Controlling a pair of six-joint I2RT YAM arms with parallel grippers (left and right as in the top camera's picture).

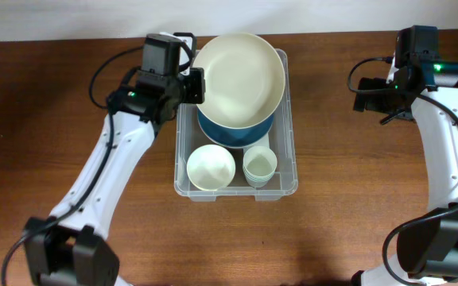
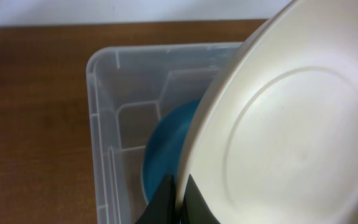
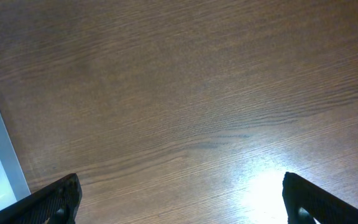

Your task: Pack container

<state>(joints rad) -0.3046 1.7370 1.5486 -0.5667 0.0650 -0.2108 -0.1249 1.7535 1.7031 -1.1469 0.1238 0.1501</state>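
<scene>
Two arms are in view, and only one carries anything. We see the left fingers [image 2: 157, 208] pinched shut on the rim of a large cream plate [image 1: 241, 75], gripping its left edge in the overhead view. The plate hangs tilted over the upper end of the container [image 1: 237, 194], which sits at the centre of the surface [image 1: 54, 119] with its long axis running top to bottom of the frame.

Directly under the plate is a blue bowl [image 1: 233, 133]. A small cream bowl [image 1: 211, 167] and a pale cup [image 1: 260, 164] fill the lower end.

The right fingers [image 3: 53, 200] stand wide apart, holding nothing, over bare wood at the upper right, well apart from the container.

We judge the left arm much the nearer. Since the plate looks almost as wide as the container's short side, lowering it onto the blue bowl likely calls for centring between the two long walls.
</scene>
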